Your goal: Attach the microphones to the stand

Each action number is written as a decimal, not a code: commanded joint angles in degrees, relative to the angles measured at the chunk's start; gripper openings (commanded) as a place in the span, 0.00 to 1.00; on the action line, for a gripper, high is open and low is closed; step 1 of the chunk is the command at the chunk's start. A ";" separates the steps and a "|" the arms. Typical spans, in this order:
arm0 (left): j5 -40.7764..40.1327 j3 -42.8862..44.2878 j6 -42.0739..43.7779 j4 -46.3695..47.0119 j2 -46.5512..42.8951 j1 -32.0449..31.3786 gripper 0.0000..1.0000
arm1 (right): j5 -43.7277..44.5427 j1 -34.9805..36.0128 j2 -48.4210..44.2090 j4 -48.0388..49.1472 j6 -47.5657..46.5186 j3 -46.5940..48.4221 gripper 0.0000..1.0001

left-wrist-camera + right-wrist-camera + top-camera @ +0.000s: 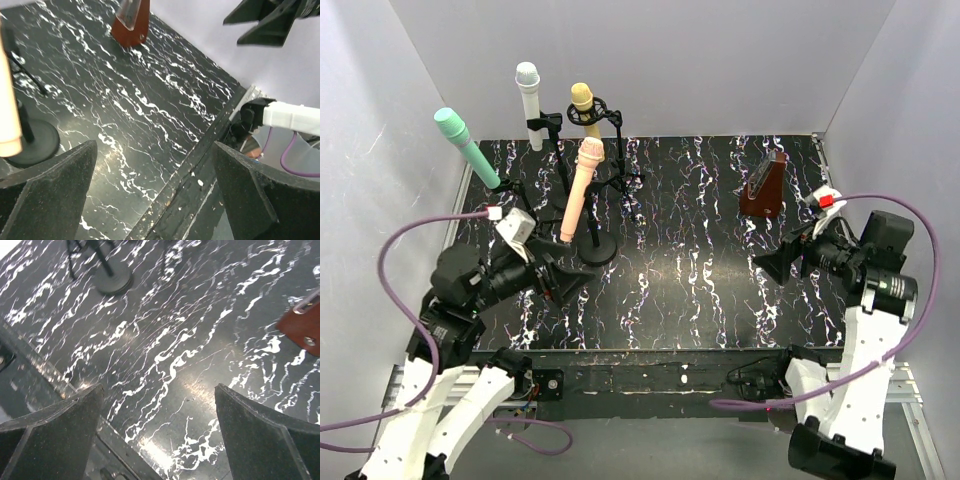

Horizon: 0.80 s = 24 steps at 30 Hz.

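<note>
Several microphones stand at the back left of the top view, each on a black stand: mint green, white, yellow and peach-pink. The pink one leans over a round stand base. My left gripper is open and empty, high and just in front of that base. In the left wrist view the pink microphone and base sit left of the open left gripper. My right gripper is open and empty over the right side of the mat.
A brown wedge-shaped metronome stands at the back right, also seen in the wrist views. Grey walls close the left, back and right. The black marbled mat ends at a front edge.
</note>
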 commanded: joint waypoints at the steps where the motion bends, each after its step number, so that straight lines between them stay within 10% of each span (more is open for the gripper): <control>1: 4.94 -7.89 -2.22 8.27 -2.34 0.18 0.98 | 7.93 -0.32 -5.49 11.34 16.70 -1.65 0.98; 10: 4.96 -17.04 -1.96 18.39 3.45 -3.06 0.98 | 12.15 -0.32 -6.29 15.49 26.12 -5.79 0.98; 19: -25.35 -17.93 3.32 19.10 16.98 -33.28 0.98 | 16.72 -0.32 -5.86 19.88 32.62 -8.16 0.98; 24: -27.66 -19.33 2.18 25.24 21.38 -36.30 0.98 | 19.97 -0.32 -6.21 21.03 34.90 -9.30 0.98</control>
